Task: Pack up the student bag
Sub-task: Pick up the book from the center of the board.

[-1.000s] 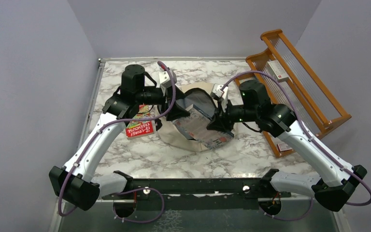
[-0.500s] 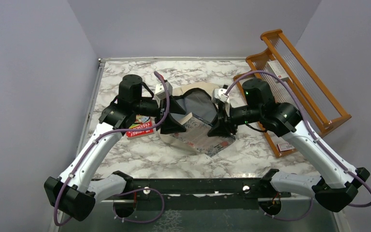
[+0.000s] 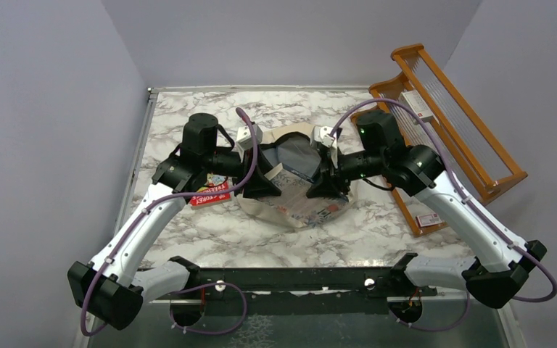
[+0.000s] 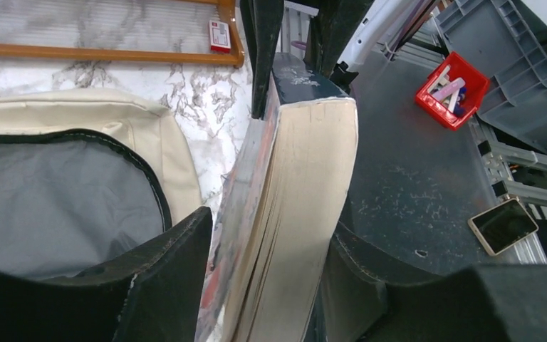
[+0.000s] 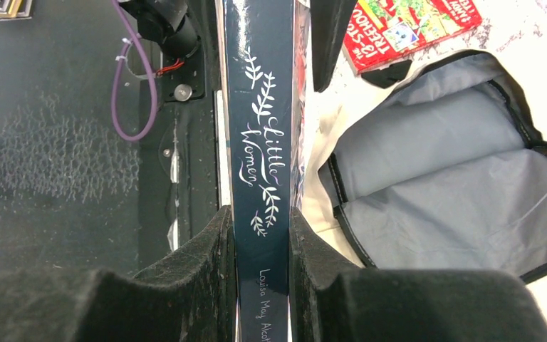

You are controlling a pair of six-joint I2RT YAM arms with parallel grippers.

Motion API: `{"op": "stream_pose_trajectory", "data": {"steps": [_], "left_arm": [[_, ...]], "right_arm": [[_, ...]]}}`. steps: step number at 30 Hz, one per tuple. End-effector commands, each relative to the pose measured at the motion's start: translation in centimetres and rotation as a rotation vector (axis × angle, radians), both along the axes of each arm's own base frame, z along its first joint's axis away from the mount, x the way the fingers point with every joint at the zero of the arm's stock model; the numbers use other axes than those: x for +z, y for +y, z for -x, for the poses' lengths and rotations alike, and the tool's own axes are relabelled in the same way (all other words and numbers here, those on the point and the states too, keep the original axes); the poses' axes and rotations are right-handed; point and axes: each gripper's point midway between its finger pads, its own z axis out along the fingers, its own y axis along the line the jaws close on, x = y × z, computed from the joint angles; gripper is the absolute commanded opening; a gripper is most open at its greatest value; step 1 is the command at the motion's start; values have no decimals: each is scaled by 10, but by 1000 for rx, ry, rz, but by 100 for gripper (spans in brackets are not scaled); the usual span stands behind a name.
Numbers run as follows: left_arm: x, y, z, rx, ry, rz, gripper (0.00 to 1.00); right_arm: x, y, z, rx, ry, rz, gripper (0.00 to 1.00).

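The student bag (image 3: 264,211) lies unzipped at mid-table, beige with grey lining (image 5: 441,185) (image 4: 57,206). Above its mouth a thick book (image 3: 301,197) stands on edge, its dark blue spine (image 5: 260,142) lettered "Little Women". My right gripper (image 3: 324,185) (image 5: 261,278) is shut on the spine end, pads flat on both covers. My left gripper (image 3: 265,185) (image 4: 267,285) straddles the opposite end, where the cream page edges (image 4: 299,199) show, and its fingers are still closing on the covers. The book's lower edge and the bag under it are partly hidden.
A red paperback (image 3: 210,194) (image 5: 413,25) lies on the marble left of the bag, under the left arm. A wooden rack (image 3: 442,123) (image 4: 114,51) lies at the right edge with a small white box (image 3: 417,105) on it. Another small box (image 3: 426,219) lies near it.
My left gripper's jaws have narrowed around the book's page end. Both arms have shifted slightly, and the book stays between them over the bag.
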Motion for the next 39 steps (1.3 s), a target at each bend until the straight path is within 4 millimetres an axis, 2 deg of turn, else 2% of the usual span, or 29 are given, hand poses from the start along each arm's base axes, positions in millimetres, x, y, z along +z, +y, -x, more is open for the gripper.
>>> {"op": "stream_pose_trajectory", "data": {"steps": [1, 5, 12, 14, 19, 21, 23, 25, 30, 35, 39], "left_arm": [[-7, 0, 4, -4, 25, -11, 54], [-8, 0, 3, -4, 26, -13, 52], [-10, 0, 3, -11, 28, -14, 11], [-11, 0, 4, -7, 21, -15, 1], [-15, 4, -7, 84, -11, -48, 0], [-17, 9, -19, 176, -36, -76, 0], [-21, 17, -40, 322, -59, -117, 0], [-23, 29, -59, 457, -72, -150, 0], [-19, 48, -83, 666, -59, -156, 0], [-12, 86, -114, 975, -22, -165, 0], [-10, 119, -129, 1216, 17, -167, 0]], "right_arm": [[29, 12, -4, 43, -74, -67, 1], [23, 17, -7, 54, -32, -45, 0], [21, 20, -11, 41, -23, -45, 2], [19, 19, -15, 15, -31, -43, 7], [10, 11, -31, -116, -63, -29, 38], [9, 3, -46, -235, -95, -33, 47], [9, -7, -64, -374, -120, -37, 52], [11, -16, -74, -469, -141, -41, 56], [18, -37, -97, -690, -170, -93, 64], [-2, -42, -118, -807, -145, -38, 65], [-20, -37, -138, -891, -90, 26, 66]]}}
